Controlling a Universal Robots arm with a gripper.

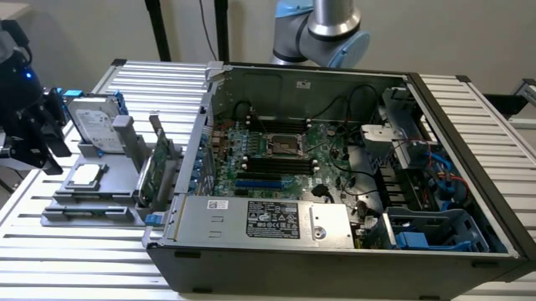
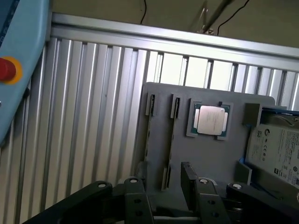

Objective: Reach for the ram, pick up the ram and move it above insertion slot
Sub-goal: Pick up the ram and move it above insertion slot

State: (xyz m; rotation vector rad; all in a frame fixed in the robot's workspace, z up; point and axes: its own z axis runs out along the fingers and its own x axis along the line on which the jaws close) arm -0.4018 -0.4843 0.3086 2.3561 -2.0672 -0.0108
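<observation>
My black gripper (image 1: 35,150) hangs at the exterior view's left edge, beside and above the grey parts tray (image 1: 88,216). In the wrist view the gripper (image 2: 161,175) is open. Its two dark fingers (image 2: 189,182) stand apart over the tray (image 2: 205,158), with only tray surface and a small holder slot between them. The ram is in view: I can make out thin sticks standing edge-on in the tray's holder slots. The dark memory slots (image 1: 272,164) lie on the motherboard inside the open computer case (image 1: 335,263).
The tray carries the ram, a hard drive (image 1: 92,125), a processor chip (image 1: 86,177) and an upright green expansion card with a metal bracket (image 1: 155,166). The processor (image 2: 210,120) and hard drive (image 2: 275,151) lie beyond my fingers. The arm's base (image 1: 331,31) stands behind the case.
</observation>
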